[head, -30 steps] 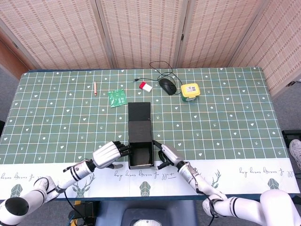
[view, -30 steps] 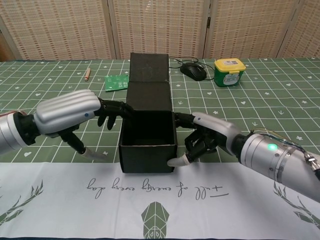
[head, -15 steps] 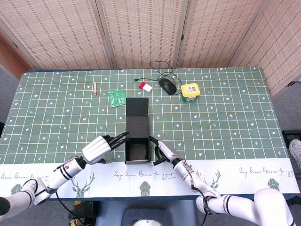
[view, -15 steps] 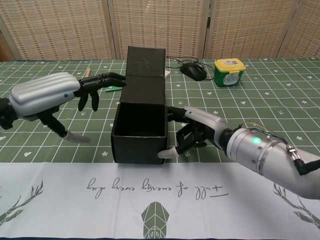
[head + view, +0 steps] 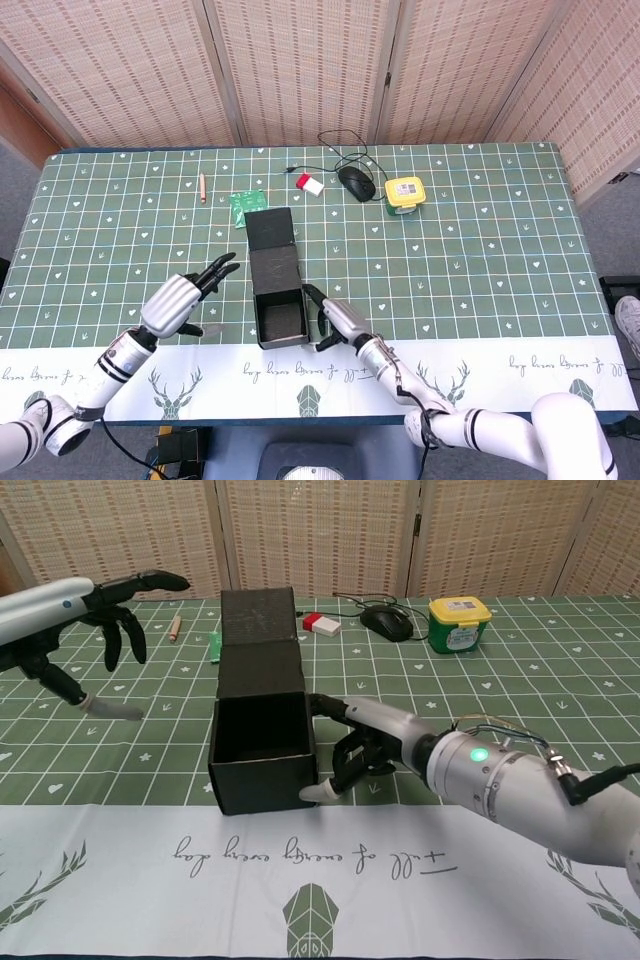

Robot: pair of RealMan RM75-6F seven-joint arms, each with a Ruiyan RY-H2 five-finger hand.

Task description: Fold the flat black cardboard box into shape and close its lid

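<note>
- The black cardboard box (image 5: 279, 313) (image 5: 262, 744) stands near the front edge of the tabletop (image 5: 480, 270) (image 5: 560, 700), already up in its box shape and open at the top, its hollow dark inside.
- Its lid (image 5: 271, 228) (image 5: 257, 615) is not closed: it stretches away from the back wall toward the far side of the tabletop, rising behind the box in the chest view.
- The right hand (image 5: 335, 322) (image 5: 365, 748) is against the box's right wall, one of its fingers (image 5: 330, 708) laid along the upper edge, the others curled below, a pale fingertip low by the front corner. It presses the side rather than gripping round it.
- The left hand (image 5: 180, 300) (image 5: 75, 605) is off to the left, well apart from the box, fingers (image 5: 150, 580) spread wide and holding nothing; in the chest view it hangs above the cloth.
- Behind the lid a green packet (image 5: 245, 205) (image 5: 216, 646) lies touching or just beside its far left corner; which one, I cannot tell.
- Further back: a small red-and-white block (image 5: 310, 184) (image 5: 322, 624), a black computer mouse (image 5: 356, 182) (image 5: 385, 622) with its cable, and a yellow-lidded container (image 5: 404, 193) (image 5: 459, 623).
- A pencil-like stick (image 5: 201, 187) (image 5: 175, 628) sits far left, away from all of it.
- The tabletop carries a green checked cloth with a white printed border (image 5: 520, 368) (image 5: 200, 880) along the near edge.
</note>
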